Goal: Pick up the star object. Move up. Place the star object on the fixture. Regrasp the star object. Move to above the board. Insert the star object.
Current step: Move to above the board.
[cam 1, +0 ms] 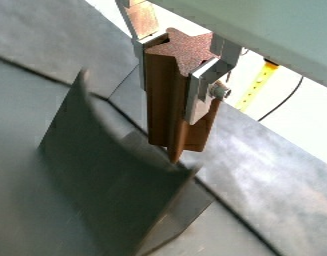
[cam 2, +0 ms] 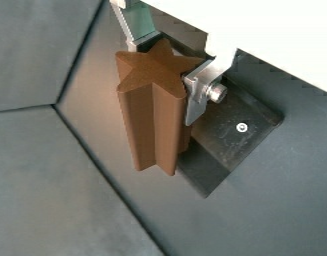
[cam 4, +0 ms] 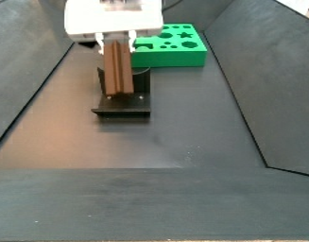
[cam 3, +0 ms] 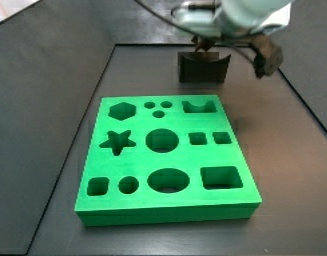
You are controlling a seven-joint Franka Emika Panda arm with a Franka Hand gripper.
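No legible text, labels, brands or numbers on the gripper [cam 4: 119,71], star object [cam 2: 155,110], fixture [cam 4: 123,102] or board [cam 3: 166,158].

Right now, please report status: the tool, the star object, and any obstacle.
Tool at the fixture, shut on star object. Star object tilted, lower end at the fixture. Board apart, star-shaped hole free. No obstacle seen.

Fixture [cam 4: 121,104] blocks below the tool [cam 4: 115,43]; surrounding floor [cam 4: 182,132] open.

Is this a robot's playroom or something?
More likely a robot test bench: a gripper holds a star over the fixture, near a green board with shaped holes, inside dark walls.
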